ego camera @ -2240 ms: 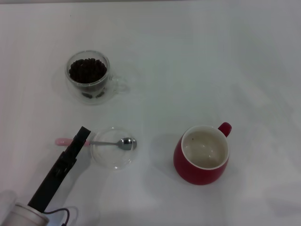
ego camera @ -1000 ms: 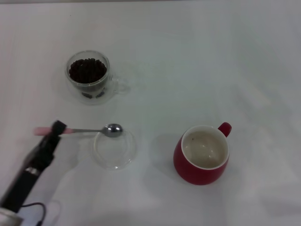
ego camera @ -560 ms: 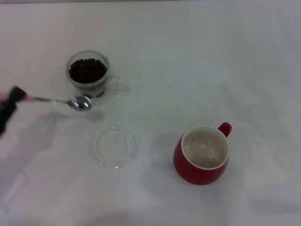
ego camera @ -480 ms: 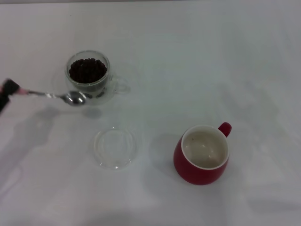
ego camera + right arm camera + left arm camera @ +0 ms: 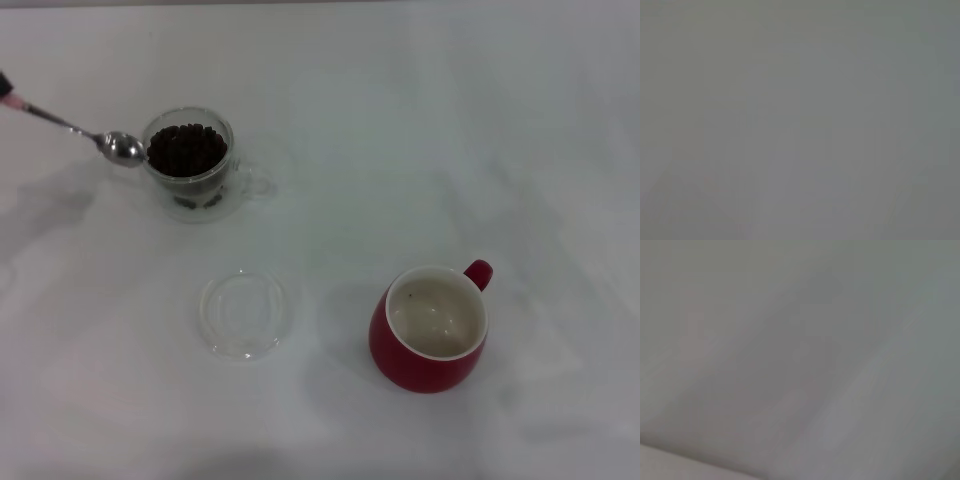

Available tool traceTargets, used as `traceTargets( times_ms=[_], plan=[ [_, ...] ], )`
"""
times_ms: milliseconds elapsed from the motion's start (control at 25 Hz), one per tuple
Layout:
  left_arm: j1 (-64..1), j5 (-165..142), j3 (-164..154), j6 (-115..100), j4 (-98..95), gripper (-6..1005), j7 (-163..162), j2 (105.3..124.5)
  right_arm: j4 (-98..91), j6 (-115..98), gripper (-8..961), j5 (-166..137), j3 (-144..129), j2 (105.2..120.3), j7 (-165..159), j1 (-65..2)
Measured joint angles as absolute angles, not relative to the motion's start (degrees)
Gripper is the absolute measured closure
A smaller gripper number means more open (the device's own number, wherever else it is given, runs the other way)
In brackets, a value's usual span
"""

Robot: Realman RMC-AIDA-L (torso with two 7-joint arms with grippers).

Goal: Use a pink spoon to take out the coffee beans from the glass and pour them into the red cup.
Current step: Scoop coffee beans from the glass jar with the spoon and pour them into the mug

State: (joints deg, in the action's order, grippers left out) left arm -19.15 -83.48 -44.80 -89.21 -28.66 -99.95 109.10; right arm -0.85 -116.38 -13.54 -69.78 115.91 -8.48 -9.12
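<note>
The pink spoon point(image 5: 70, 127) hangs in the air at the far left of the head view. Its metal bowl point(image 5: 123, 148) is right at the left rim of the glass point(image 5: 190, 185), and it looks empty. Only a bit of its pink handle shows at the picture's edge, where a dark tip of my left gripper point(image 5: 3, 84) is shut on it. The glass is full of coffee beans point(image 5: 186, 149). The red cup point(image 5: 430, 328) stands at the near right with its white inside bare. My right gripper is out of view.
A flat clear glass saucer point(image 5: 243, 314) lies on the white table point(image 5: 400, 130) between the glass and the red cup. Both wrist views show only plain grey surface.
My left gripper lifted the spoon off the saucer and carried it left and then away from me. Its bowl went from beside the glass's near side to the glass's left rim.
</note>
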Motion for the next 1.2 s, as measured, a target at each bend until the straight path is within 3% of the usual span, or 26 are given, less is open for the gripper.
traceTargets(
  times_ms=[320,680,1200],
  plan=[
    [-26.1,-92.3,-45.0,-82.7,-29.3,876,-107.0,108.30,-0.5,-115.7,193,-13.5,-73.0,116.02,-8.6,-9.4],
    [-34.5,-101.9,-45.0,-69.5,-29.0,876,-110.4,110.21,-0.2,-113.1,193,-13.5,-75.8,115.95,-9.2,-9.6],
    [-36.6,-105.7,-45.0,-65.7,-28.6,874,-112.7,114.11,-0.2,-112.2,194,-13.5,-76.4,115.72,-9.3,-9.5]
  ],
)
